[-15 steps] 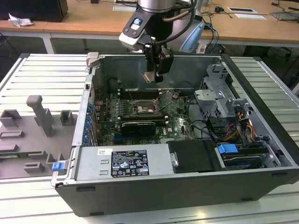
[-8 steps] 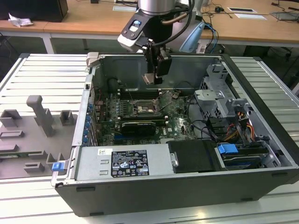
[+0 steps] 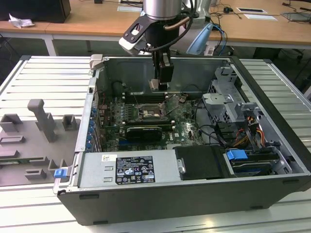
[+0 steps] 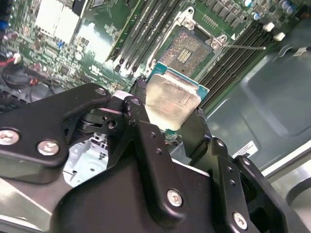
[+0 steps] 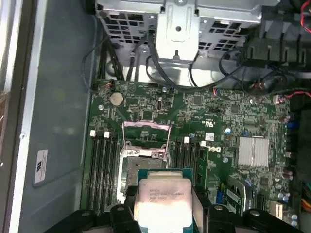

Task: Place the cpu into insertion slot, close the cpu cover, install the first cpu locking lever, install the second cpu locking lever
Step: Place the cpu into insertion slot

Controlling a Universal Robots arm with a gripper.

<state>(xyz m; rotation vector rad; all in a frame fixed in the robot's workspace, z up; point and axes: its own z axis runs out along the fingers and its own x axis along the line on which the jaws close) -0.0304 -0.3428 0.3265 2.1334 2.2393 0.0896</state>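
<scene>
Risk (judged): the cpu (image 5: 163,201) is gripped only along two opposite edges. A slip, or a skewed descent, would set it crooked on the insertion slot (image 4: 187,48) and could bend the contacts.

Second risk: the cpu cover (image 5: 146,124) stands raised at one edge of the slot, so a finger passing close could knock it.

Claw (image 3: 159,83): fingers (image 4: 194,133) apart by the chip's width and clamped on the cpu, touching nothing else.

Position: upper centre of the exterior view, hanging inside the open computer case (image 3: 194,194) above the green board (image 3: 184,126). The chip is clear of the slot, which lies bare just below it in that frame. Not seated.
</scene>
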